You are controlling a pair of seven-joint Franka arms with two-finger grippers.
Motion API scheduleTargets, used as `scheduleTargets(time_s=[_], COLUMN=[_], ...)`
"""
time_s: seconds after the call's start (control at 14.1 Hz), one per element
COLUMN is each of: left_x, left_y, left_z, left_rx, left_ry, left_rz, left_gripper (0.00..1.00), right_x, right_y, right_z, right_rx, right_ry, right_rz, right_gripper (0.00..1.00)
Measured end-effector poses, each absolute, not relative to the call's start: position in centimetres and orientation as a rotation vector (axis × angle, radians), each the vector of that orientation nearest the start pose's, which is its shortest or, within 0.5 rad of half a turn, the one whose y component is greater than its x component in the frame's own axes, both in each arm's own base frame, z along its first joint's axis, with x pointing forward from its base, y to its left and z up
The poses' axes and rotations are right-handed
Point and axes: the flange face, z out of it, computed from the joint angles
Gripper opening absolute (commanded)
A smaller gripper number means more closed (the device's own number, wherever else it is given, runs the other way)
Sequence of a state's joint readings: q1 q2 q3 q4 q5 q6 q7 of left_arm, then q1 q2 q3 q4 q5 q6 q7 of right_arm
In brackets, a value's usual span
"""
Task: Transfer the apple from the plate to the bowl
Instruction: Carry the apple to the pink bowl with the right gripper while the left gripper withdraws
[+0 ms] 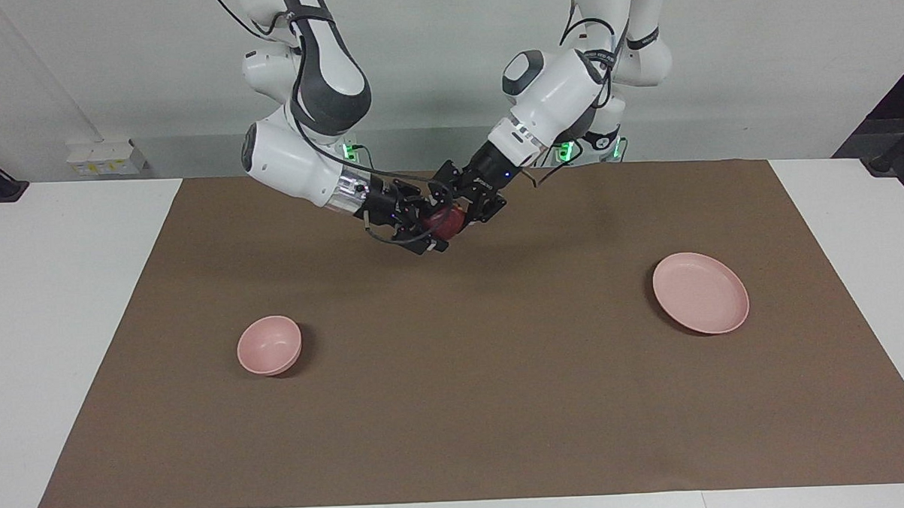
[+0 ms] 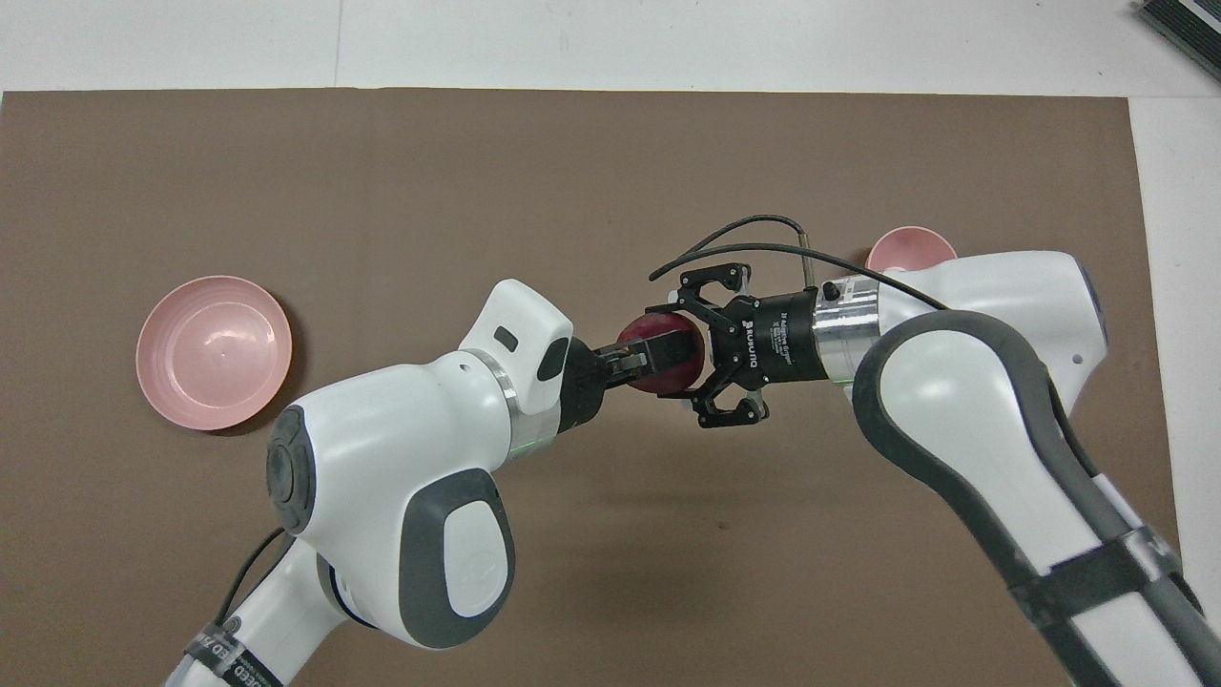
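Note:
The dark red apple (image 1: 443,221) (image 2: 647,332) hangs in the air over the brown mat, between the two arms. My left gripper (image 1: 456,207) (image 2: 668,358) is shut on it. My right gripper (image 1: 427,229) (image 2: 689,355) has come in from the other way, and its fingers are closed around the same apple. The flat pink plate (image 1: 700,292) (image 2: 213,351) lies bare toward the left arm's end of the table. The small deep pink bowl (image 1: 269,344) (image 2: 911,246) stands toward the right arm's end. In the overhead view my right arm covers part of it.
A brown mat (image 1: 472,404) covers most of the white table (image 1: 63,313). Both arms reach over the mat's middle strip close to the robots. A dark object (image 2: 1183,24) sits at the table's corner farthest from the robots, at the right arm's end.

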State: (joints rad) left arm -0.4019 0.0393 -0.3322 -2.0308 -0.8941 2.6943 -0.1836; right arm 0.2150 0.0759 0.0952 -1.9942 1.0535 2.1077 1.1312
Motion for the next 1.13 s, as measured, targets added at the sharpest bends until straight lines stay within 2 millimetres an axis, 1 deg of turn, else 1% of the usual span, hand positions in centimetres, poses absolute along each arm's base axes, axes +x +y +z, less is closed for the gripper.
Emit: scheduleTargets(time_s=[0.07, 0.14, 0.28, 0.42, 0.71, 0.85, 0.99, 1.13], left_x=[46.4, 46.4, 46.4, 46.4, 46.3, 46.4, 47.3, 48.9], left_y=[-38.1, -38.1, -38.1, -38.2, -38.4, -38.0, -36.7, -33.7], left_z=[48.9, 49.0, 49.2, 49.3, 49.9, 50.2, 50.1, 49.7], left_rx=[2.306, 2.305, 2.302, 2.300, 2.296, 2.294, 2.305, 2.369], left_ry=[0.179, 0.179, 0.178, 0.175, 0.161, 0.166, 0.177, 0.136], left_rz=[0.287, 0.288, 0.291, 0.290, 0.278, 0.283, 0.262, 0.209], left_gripper=[0.41, 0.61, 0.84, 1.00, 1.00, 1.00, 1.00, 1.00], right_x=[54.6, 54.6, 54.7, 54.7, 55.2, 55.4, 55.5, 55.7], right_y=[21.7, 21.6, 21.6, 21.6, 20.3, 19.6, 19.0, 18.4], right_z=[44.9, 44.9, 45.1, 45.3, 45.0, 44.8, 44.4, 44.0], right_rx=[-1.799, -1.799, -1.797, -1.797, -1.844, -1.887, -1.969, -2.088], right_ry=[1.489, 1.489, 1.487, 1.484, 1.477, 1.482, 1.481, 1.470], right_rz=[0.724, 0.722, 0.719, 0.716, 0.668, 0.634, 0.572, 0.485], right_gripper=[0.00, 0.00, 0.00, 0.00, 0.00, 0.00, 0.00, 0.00])
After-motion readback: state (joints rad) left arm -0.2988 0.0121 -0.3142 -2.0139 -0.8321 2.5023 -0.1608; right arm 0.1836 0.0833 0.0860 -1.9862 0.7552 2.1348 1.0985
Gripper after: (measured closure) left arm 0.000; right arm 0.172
